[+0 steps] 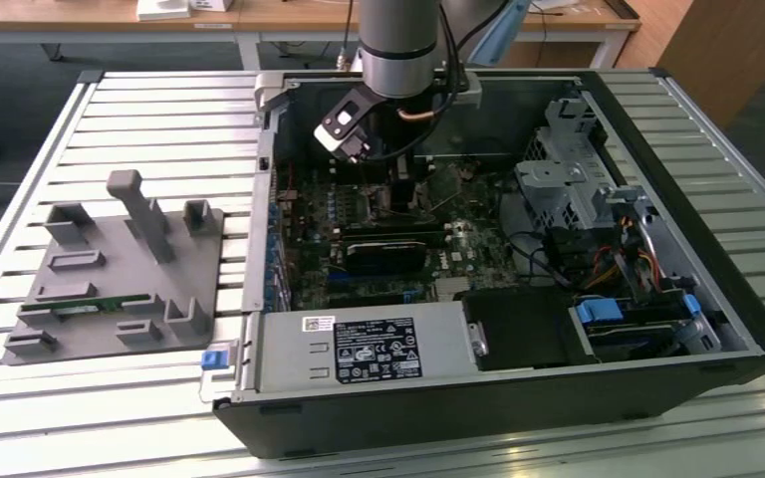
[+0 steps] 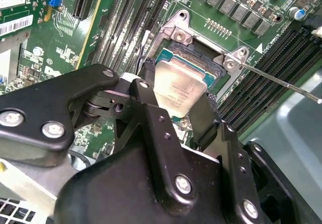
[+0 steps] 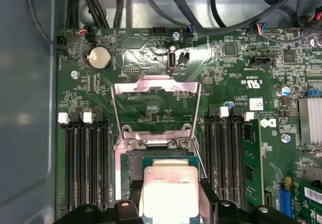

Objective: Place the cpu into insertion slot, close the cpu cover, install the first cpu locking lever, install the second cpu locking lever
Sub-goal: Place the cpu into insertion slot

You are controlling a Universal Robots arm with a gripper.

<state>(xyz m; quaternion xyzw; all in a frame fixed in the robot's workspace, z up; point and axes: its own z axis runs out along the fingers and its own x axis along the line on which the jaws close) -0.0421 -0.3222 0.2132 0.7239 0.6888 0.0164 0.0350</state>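
One arm (image 1: 402, 50), exterior view: gripper (image 1: 402, 191) down inside open PC case (image 1: 356, 408) over mobo (image 1: 469, 214); second wrist view: fingers (image 2: 142, 88) clamped on cpu (image 2: 178, 90) edges, cpu at insertion slot (image 2: 198, 58); first wrist view: cpu cover (image 3: 156, 87) hinged up beside slot w/ cpu.

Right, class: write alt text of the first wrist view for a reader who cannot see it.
The hand grips the cpu by two edges, just over the slot on a green motherboard. The cover stands open beyond it, with black memory slots on both sides.
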